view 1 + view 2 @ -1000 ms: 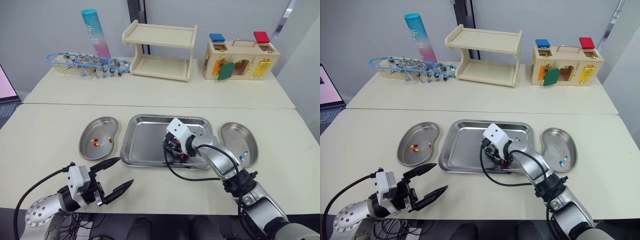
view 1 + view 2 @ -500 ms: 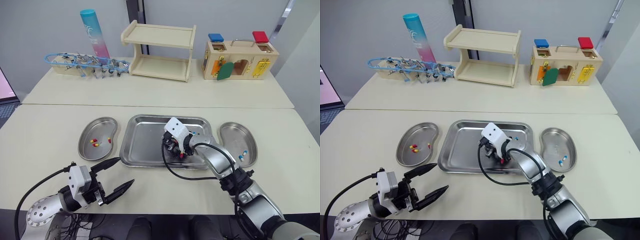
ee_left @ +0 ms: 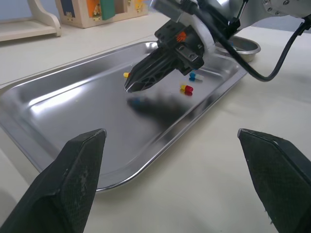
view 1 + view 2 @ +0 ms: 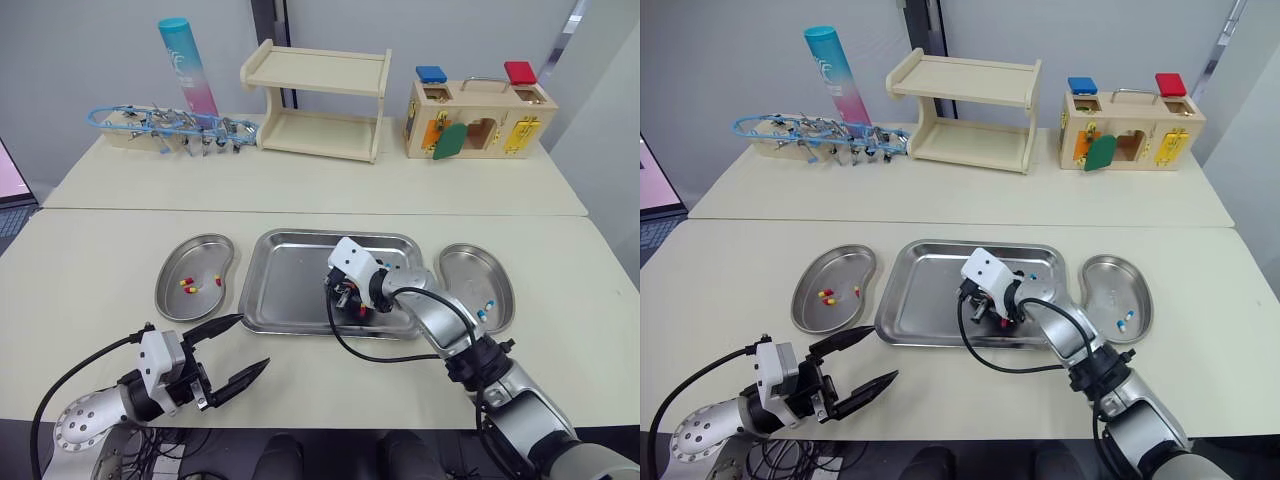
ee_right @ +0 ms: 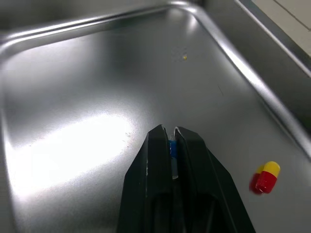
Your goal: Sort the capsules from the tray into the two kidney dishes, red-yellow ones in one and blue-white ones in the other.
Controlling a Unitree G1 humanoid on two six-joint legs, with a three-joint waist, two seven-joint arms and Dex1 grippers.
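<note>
The left kidney-shaped steel dish (image 4: 172,270) holds a few red-yellow capsules (image 4: 188,286); the right kidney-shaped steel dish (image 4: 456,264) holds two blue-white capsules (image 4: 487,308). Between them, the rectangular steel tray (image 4: 285,290) carries a loose red-yellow capsule (image 5: 265,176) and a loose blue-white capsule (image 3: 196,76). Lettering on the teal-and-pink tube (image 4: 187,62) is too small to read. The right gripper (image 5: 171,138), low over the tray's middle, pinches a blue capsule (image 5: 171,149). The left gripper (image 4: 253,340) gapes wide over the surface (image 4: 300,185) near its front edge.

tray (image 4: 290,280) between 2 dishes (image 4: 200,255), front seemingly open
</note>
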